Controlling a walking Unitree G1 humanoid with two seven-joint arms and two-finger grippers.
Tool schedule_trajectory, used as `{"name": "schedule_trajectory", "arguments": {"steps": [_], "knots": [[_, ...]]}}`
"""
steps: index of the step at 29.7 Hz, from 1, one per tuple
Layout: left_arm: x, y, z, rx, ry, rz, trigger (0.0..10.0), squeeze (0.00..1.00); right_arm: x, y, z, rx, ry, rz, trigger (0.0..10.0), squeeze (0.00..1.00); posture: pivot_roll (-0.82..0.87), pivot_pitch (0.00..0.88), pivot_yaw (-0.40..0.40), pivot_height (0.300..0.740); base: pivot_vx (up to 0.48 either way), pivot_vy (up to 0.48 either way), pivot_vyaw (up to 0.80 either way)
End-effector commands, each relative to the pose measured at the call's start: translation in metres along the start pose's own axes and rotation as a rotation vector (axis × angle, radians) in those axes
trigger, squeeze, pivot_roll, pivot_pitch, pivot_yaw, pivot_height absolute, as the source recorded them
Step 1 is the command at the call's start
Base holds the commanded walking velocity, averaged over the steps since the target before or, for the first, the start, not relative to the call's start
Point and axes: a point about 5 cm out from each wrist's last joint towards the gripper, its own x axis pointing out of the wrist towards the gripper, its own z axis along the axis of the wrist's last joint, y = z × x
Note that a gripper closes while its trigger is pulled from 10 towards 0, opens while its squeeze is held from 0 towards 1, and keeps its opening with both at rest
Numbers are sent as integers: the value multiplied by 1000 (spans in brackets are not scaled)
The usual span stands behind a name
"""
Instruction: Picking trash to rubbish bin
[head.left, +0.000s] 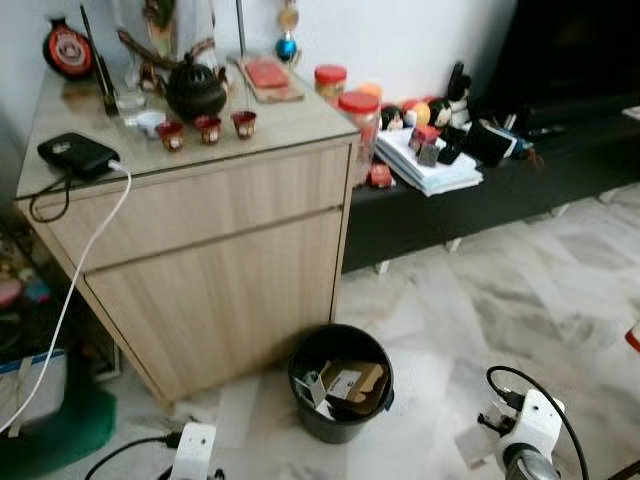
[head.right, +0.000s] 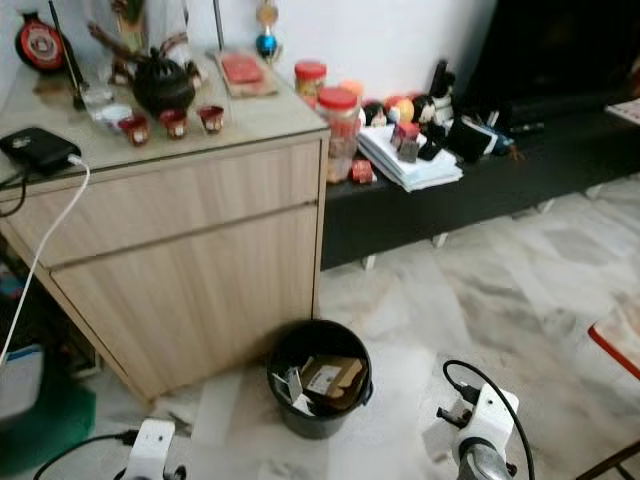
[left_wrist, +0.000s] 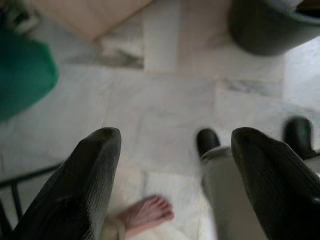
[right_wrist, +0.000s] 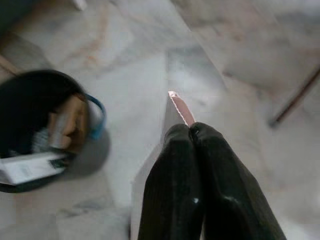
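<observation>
On the marble floor (head.left: 520, 300), at the foot of a wooden cabinet (head.left: 215, 270), stands a black rubbish bin (head.left: 340, 383), upright, already holding cardboard and paper scraps (head.left: 345, 385). Seen from the right wrist: right gripper (right_wrist: 192, 131) pressed shut on a thin white wrapper (right_wrist: 172, 112) with a pink serrated edge, pinched flat between the two black fingers (right_wrist: 220, 180) and sticking out past their tips. Held above the floor, beside the bin and not over it; bin near, off to the robot's left of the gripper. From the head: same wrapper (head.left: 474, 445) visible as a pale sheet just left of the right arm's white wrist (head.left: 528, 425), low at the frame's bottom.

Left gripper (left_wrist: 175, 137) hanging over bare floor with fingers spread wide apart, nothing between them. Beyond them: a bare foot (left_wrist: 147, 212), a green bag (left_wrist: 22, 82), and the bin's dark wall at the far corner.

On top of the cabinet: a black teapot (head.left: 195, 90), three small red cups (head.left: 207, 128), a black power bank (head.left: 78, 153) with a white cable (head.left: 70, 300) trailing down. Further right: a low black bench (head.left: 500, 185) cluttered with jars and papers.
</observation>
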Motion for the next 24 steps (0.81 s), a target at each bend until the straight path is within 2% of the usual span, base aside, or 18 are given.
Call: {"name": "schedule_trajectory", "arguments": {"steps": [1,8,13,15,17,23,24], "knots": [[1,-7,5,24,-8,-25,10000,0,0,-9,2,6,-3,-32,10000,0,-116,5,-52,740,300,0,0],[1,-7,5,29,-10,-26,10000,0,0,-10,1,2,2,-41,10000,0,-113,4,-52,740,302,0,0],[1,-7,5,31,-9,-28,10000,0,0,-11,2,41,3,-44,10000,0,-119,20,-51,740,301,0,0],[1,-7,5,30,-9,-28,10000,0,0,-11,3,53,-4,-44,10000,0,-119,20,-51,740,307,0,-800],[1,-8,5,30,-8,-28,10000,0,0,-11,3,30,1,-48,10000,0,-119,28,-50,740,304,0,-716],[1,-8,5,24,-6,-27,10000,0,0,-11,4,17,-5,-45,10000,0,-113,41,-62,740,303,0,0],[1,-9,5,21,-5,-27,10000,0,0,-10,3,-17,0,-35,10000,0,-112,41,-64,740,300,0,0]]}}
